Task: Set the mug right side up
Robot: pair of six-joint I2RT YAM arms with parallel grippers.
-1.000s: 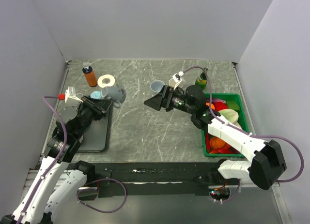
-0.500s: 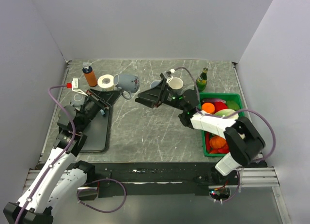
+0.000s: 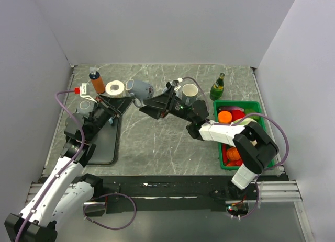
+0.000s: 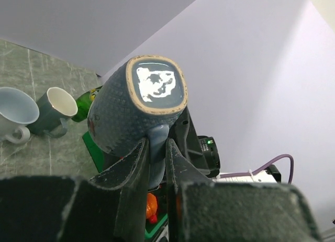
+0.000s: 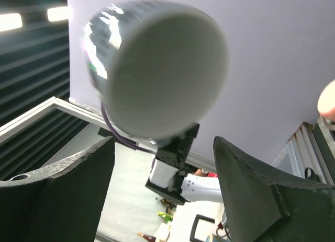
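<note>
My left gripper (image 3: 124, 99) is shut on the handle of the blue-grey mug (image 3: 138, 89) and holds it in the air, tilted on its side. In the left wrist view the fingers (image 4: 137, 163) pinch the handle, and the mug's (image 4: 123, 119) glazed base faces the camera. My right gripper (image 3: 148, 105) is open and empty, just right of the mug and reaching toward it. In the right wrist view the mug (image 5: 157, 69) looms blurred just above the gap between the spread fingers (image 5: 78, 184), untouched by them.
An orange bottle (image 3: 97, 81) and a tape roll (image 3: 114, 88) stand at the back left. A dark mug (image 3: 189, 90), a pale blue mug (image 4: 14, 109) and a green bottle (image 3: 217, 86) stand behind the right arm. A green bin (image 3: 257, 107) of toy food is at the right, a black tray (image 3: 102, 145) at the left.
My left gripper has lifted the mug higher and carried it back and to the right. My right gripper has swung left toward the mug, still open.
</note>
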